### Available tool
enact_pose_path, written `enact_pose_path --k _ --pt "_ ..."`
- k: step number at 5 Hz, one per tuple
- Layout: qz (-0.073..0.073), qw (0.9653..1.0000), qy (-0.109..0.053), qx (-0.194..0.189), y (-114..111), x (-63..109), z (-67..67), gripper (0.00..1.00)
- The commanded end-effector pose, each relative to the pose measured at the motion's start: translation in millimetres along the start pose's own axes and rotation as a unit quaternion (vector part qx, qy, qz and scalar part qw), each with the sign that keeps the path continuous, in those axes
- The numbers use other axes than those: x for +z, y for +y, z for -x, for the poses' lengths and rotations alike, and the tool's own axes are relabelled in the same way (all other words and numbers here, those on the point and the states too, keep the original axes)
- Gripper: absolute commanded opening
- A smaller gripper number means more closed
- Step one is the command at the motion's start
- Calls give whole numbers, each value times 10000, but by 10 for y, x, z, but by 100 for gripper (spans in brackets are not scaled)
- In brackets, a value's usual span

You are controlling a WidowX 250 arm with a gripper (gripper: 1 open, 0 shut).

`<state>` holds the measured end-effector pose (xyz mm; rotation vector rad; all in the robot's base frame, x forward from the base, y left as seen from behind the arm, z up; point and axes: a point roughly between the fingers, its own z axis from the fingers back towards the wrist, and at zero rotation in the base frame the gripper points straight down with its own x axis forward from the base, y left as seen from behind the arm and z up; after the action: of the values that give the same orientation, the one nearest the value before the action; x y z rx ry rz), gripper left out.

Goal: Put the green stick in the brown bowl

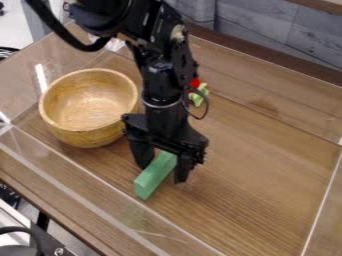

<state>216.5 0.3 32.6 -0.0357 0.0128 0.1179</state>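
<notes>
The green stick [152,176] lies flat on the wooden table, near its front edge, slanting from lower left to upper right. My gripper [163,164] points straight down and is open, its black fingers [139,157] straddling the stick's upper end, low over the table. Whether the fingers touch the stick I cannot tell. The brown bowl [88,108] is a light wooden bowl, empty, standing to the left of the gripper.
A small red and green object [201,93] sits just behind the arm. A clear wall [80,190] runs along the table's front and left sides. A grey panel stands behind the table.
</notes>
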Motion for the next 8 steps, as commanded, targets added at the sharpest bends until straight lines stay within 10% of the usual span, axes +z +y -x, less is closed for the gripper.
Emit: enact_pose_path --k 1,3,4,8 --pt "-8 9999 -103 -40 98 7 -78 100" --pt "-10 9999 -156 5 1 175 -148 100" --pt "7 9999 -148 -89 -11 164 -171 0" --pt "173 9981 -363 463 279 490 -242 0"
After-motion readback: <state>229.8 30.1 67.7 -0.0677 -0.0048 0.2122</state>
